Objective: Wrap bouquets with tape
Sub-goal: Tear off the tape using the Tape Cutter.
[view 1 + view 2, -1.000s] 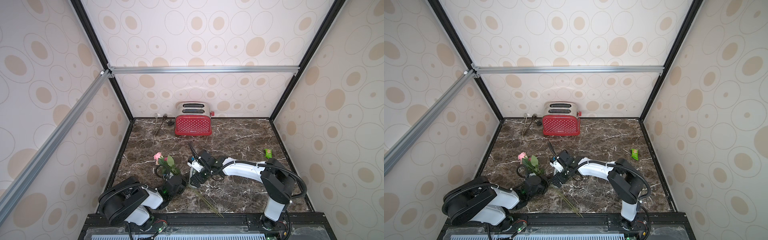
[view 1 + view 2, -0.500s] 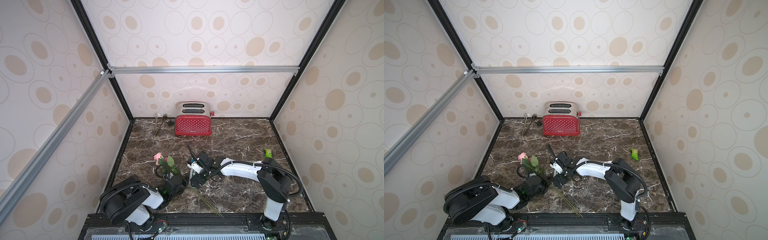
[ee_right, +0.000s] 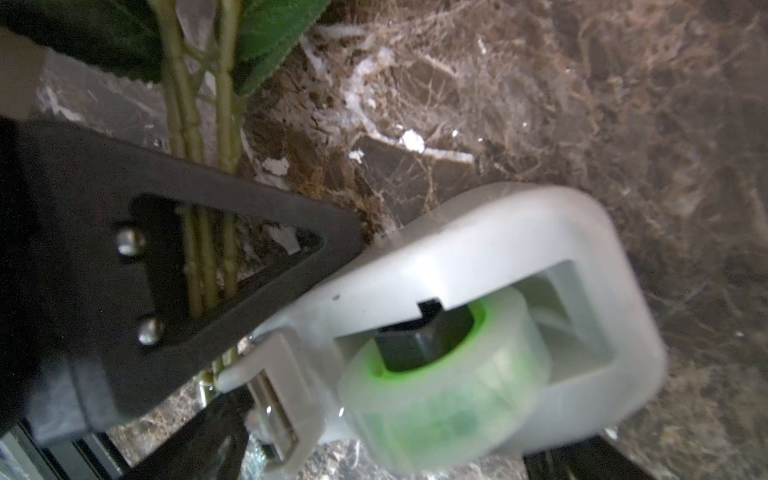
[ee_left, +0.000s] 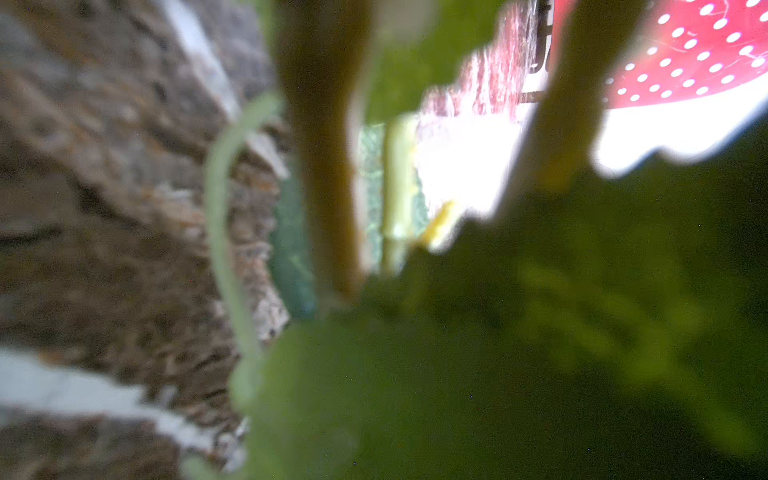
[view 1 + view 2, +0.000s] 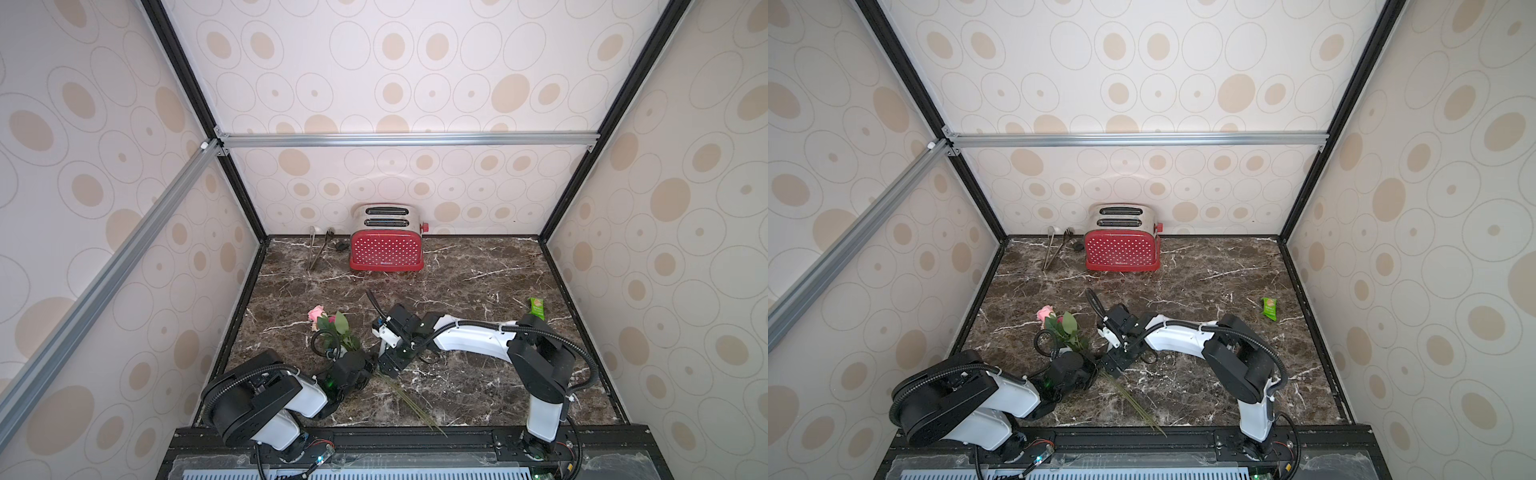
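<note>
Bouquets point(image 5: 337, 328) point(image 5: 1068, 326) lay at the near-left part of the marble tabletop point(image 5: 478, 374). In both top views a pink rose point(image 5: 316, 312) and green leaves pointed toward the back wall, and the thin stems point(image 5: 411, 405) point(image 5: 1133, 401) trailed to the front edge.

The left gripper point(image 5: 365, 365) point(image 5: 1089, 369) was clamped tight on the bouquets just below the leaves. Its wrist view showed blurred leaves and stalks close to the lens.

The right gripper point(image 5: 388, 368) point(image 5: 1113, 365) hung just beside the left one, over the same stems. Its jaws stood wide, yet they were not empty. In the right wrist view the grey tape dispenser point(image 3: 478, 257) sat gripped between the black fingers point(image 3: 232, 208), and the greenish tape roll point(image 3: 436, 386) showed in its opening. The dispenser's cutter end was right by the stems, which ran under one finger's open frame.

A red polka-dot toaster point(image 5: 386, 249) point(image 5: 1121, 249) stood against the back wall, with metal utensils point(image 5: 318, 249) beside it. A green snack packet point(image 5: 536, 307) lay well apart near the right wall.
</note>
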### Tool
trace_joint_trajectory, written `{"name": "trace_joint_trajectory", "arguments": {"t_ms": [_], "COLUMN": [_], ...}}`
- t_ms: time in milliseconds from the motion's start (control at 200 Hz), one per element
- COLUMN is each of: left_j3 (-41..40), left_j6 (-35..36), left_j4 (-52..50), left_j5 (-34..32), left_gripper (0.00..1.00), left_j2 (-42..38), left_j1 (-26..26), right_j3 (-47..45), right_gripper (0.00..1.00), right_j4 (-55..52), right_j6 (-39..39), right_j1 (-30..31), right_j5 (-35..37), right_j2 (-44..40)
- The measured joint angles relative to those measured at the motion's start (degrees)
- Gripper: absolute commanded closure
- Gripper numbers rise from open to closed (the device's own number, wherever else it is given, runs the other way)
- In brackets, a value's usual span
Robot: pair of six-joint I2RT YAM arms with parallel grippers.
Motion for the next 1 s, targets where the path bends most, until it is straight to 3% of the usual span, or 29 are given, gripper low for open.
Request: {"name": "trace_joint_trajectory", "arguments": {"t_ms": [1001], "left_j3": [-0.2], "left_j6": [-0.2], "left_j4": [1.9], "left_j5": [0.3], "left_gripper": [1.0], "left_j2": [1.5], "left_j1": [1.0], "right_j3": [6.5], "right_gripper": [0.02], "right_j4": [-6.9], "right_j6": [-1.7], "right_j1": [0.9], "right_j5": [3.1], "right_j2": [4.6]}}
